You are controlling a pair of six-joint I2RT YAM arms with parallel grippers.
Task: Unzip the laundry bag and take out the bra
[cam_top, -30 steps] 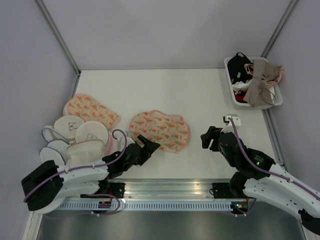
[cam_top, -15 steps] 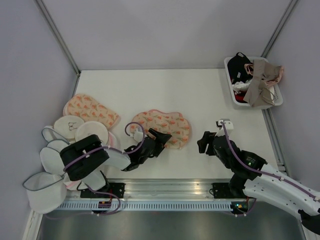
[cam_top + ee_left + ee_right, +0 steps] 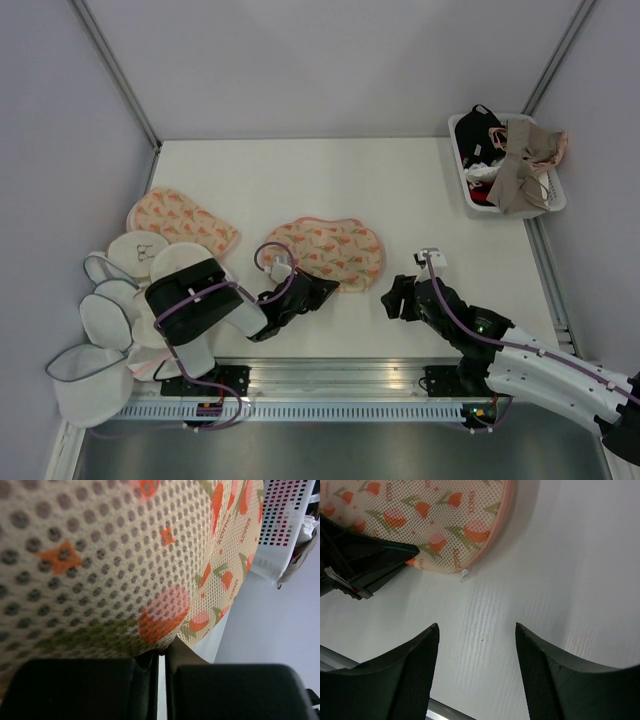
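The laundry bag lies flat mid-table, peach mesh with an orange-red print and a pink rim. My left gripper is shut on the bag's near edge. In the left wrist view the mesh fills the upper left of the frame and the closed gripper pinches the rim. My right gripper hangs open just right of the bag, over bare table. The right wrist view shows the open gripper below the bag, whose small white zipper pull sticks out from the rim. The bra is hidden.
A second printed pouch and several round white mesh pouches are heaped at the left edge. A white basket at the back right holds a beige bra and a black garment. A metal rail runs along the near edge.
My left gripper has gone from wide open to shut on the bag's near rim, and the bag has shifted slightly. My right gripper has moved left toward the bag.
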